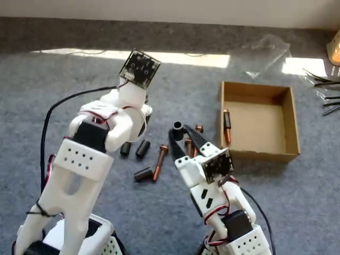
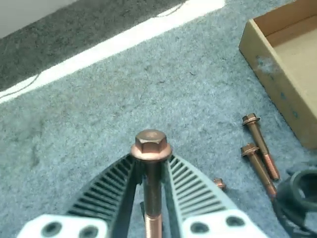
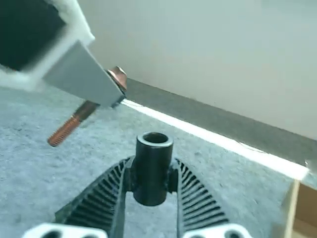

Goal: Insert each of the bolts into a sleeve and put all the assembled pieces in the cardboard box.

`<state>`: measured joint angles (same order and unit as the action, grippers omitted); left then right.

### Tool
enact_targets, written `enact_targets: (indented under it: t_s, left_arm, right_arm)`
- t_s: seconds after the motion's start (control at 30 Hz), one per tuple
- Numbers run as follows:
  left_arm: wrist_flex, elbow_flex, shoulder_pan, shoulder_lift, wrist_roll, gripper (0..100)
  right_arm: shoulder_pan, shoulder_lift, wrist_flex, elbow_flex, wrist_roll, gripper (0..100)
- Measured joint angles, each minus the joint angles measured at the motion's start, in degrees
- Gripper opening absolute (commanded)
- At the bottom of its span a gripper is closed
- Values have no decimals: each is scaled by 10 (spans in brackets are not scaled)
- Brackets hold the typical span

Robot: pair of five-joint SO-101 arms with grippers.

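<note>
Holding bolt (image 2: pixel 151 145) and sleeve (image 3: pixel 154 148) near the cardboard box (image 1: pixel 265 154).
The left gripper (image 2: pixel 151 159) pinches the copper bolt; the right gripper (image 3: pixel 151 169), nearer the box, pinches the black sleeve.

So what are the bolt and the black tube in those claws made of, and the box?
The bolt looks like metal: coppery sheen, hex head, cut thread. The sleeve is smooth and black, either plastic or coated metal; I cannot tell which. The box is plain, dull brown cardboard.

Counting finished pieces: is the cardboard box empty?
No, one sleeved bolt lies inside the cardboard box, close to one side wall.
</note>
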<state>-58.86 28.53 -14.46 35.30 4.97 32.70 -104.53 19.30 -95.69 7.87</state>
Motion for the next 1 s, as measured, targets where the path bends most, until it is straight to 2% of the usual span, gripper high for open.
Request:
enact_targets:
  t_s: [0.23,0.4,0.77,0.87,1.0]
  left_arm:
    - [70,86,0,100,0,5]
    - [178,178,12,174,0,5]
    - [440,342,12,258,2,5]
    - [484,350,-8,262,2,5]
    - [500,350,-66,262,2,5]
  right_arm:
    - [26,1,-11,0,0,5]
    - [-3,1,-2,0,0,5]
    - [-6,1,54,0,0,5]
    - [-6,1,54,0,0,5]
    - [-6,1,54,0,0,5]
